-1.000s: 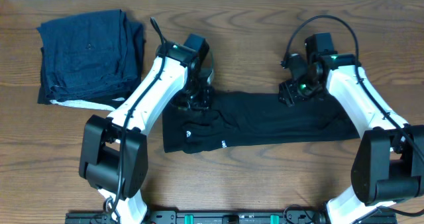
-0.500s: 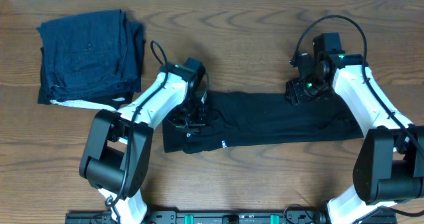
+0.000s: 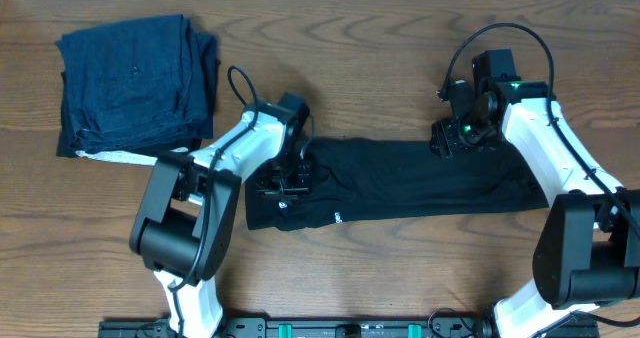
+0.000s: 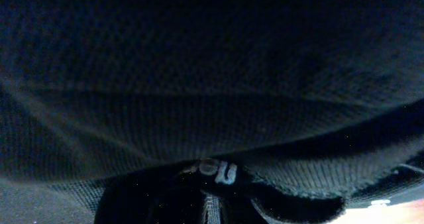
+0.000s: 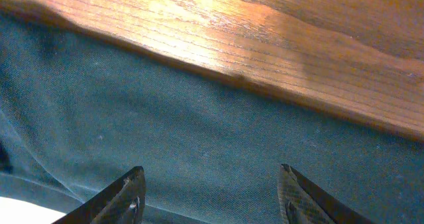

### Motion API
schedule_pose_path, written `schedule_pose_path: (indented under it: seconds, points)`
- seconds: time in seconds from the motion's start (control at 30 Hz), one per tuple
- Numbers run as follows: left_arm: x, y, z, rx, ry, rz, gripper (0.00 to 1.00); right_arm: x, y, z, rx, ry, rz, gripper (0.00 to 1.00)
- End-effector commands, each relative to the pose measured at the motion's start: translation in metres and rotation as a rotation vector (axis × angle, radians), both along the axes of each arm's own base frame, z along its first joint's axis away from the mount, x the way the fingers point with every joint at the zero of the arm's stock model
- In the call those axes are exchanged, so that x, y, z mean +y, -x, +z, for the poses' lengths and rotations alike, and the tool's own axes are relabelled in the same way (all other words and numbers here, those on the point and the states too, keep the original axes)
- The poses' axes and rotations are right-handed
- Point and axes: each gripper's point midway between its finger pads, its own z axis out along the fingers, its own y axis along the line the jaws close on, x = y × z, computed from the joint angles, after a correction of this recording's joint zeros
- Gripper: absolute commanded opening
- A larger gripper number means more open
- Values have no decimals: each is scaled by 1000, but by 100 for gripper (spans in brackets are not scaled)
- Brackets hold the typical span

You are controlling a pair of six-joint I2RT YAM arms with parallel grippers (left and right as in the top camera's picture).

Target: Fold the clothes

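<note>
The black shirt (image 3: 420,183) lies as a long strip across the table's middle, with a tiny white label mark (image 3: 338,216) near its front left. My left gripper (image 3: 285,181) is down on the shirt's left end. In the left wrist view black fabric (image 4: 212,65) fills the frame and hides the fingers; a pale mark (image 4: 218,171) shows low down. My right gripper (image 3: 447,140) hovers over the shirt's far edge at right. In the right wrist view it (image 5: 212,197) is open, its fingertips (image 5: 126,197) wide apart just above the fabric (image 5: 199,131).
A dark blue folded stack (image 3: 135,78) with a white edge lies at the far left. Bare wooden table (image 3: 380,68) runs behind the shirt and shows in the right wrist view (image 5: 265,38).
My left gripper has moved from the shirt's far left edge toward the front, onto its left end. My right gripper shifted slightly right and then held still.
</note>
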Motion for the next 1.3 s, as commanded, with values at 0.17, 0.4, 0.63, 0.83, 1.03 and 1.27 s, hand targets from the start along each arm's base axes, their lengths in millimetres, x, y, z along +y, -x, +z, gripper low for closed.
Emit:
schedule_pose_path:
  seconds: [0.17, 0.4, 0.63, 0.83, 1.03, 1.27]
  points:
    - [48, -38, -37, -37, -66, 86, 10, -1, -1, 5, -13, -5, -20, 63]
    - [48, -96, -32, -229, 18, 106, 10, 7, -3, 5, -24, -6, 1, 65]
    - [37, -142, -23, -407, 71, 96, 10, 8, -6, 6, -37, -7, 5, 66]
    - [27, -188, -8, -608, 120, 90, 10, 29, -4, 11, -54, -116, 107, 68]
    - [24, -203, 5, -659, 131, 68, 10, 63, 11, 19, -66, -233, 316, 66]
    - [23, -208, 61, -631, 124, 53, 17, 77, 34, -1, -21, -99, 450, 53]
